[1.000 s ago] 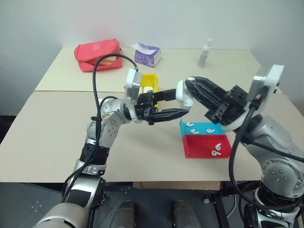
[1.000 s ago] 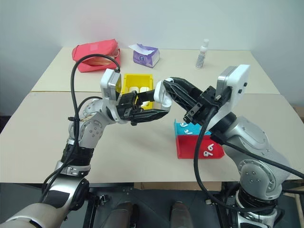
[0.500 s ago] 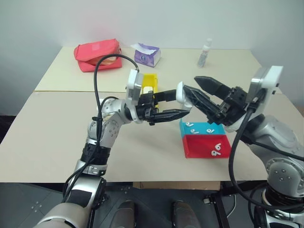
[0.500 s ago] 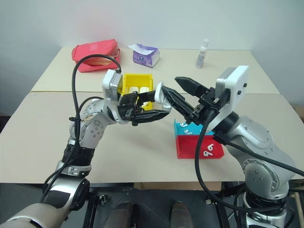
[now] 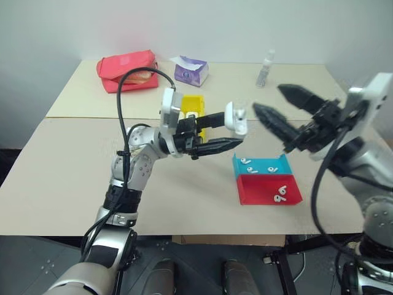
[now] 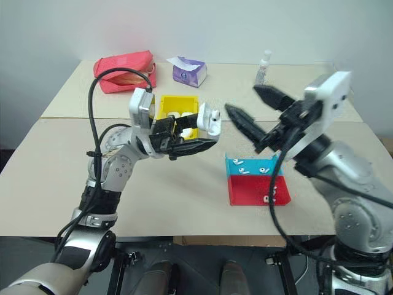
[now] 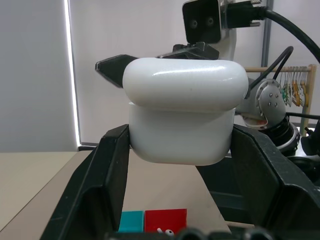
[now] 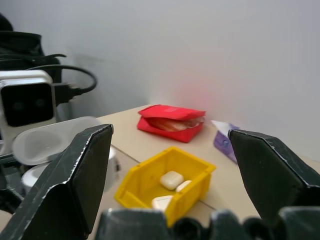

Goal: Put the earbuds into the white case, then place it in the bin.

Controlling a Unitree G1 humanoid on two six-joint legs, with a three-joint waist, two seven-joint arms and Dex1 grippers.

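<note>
The left gripper point(image 5: 228, 136) was clamped on the small glossy white rounded-rectangular case point(image 5: 235, 119), which it held in the air above the beige table point(image 5: 61, 178), with one black finger on each side of the case's body. In the left wrist view the case point(image 7: 183, 116) sat between the two fingers with its lid swung open; in the right wrist view too the lid point(image 8: 52, 139) appeared raised. The right gripper point(image 5: 283, 106) hung just beside the case, apart from it, with its jaws spread wide and nothing between them.

Behind the left gripper stood the small bright yellow plastic bin point(image 6: 172, 102), already holding several alike white cases point(image 8: 171, 180). Below the right gripper lay a shallow teal tray point(image 5: 260, 165) and a shallow red tray point(image 5: 268, 190), side by side and touching, each with tiny white earbuds point(image 5: 280, 194) loose in it.

Judged from this arrangement, the loading of the held case was not yet complete. Its placement in the yellow bin remained to be done
</note>
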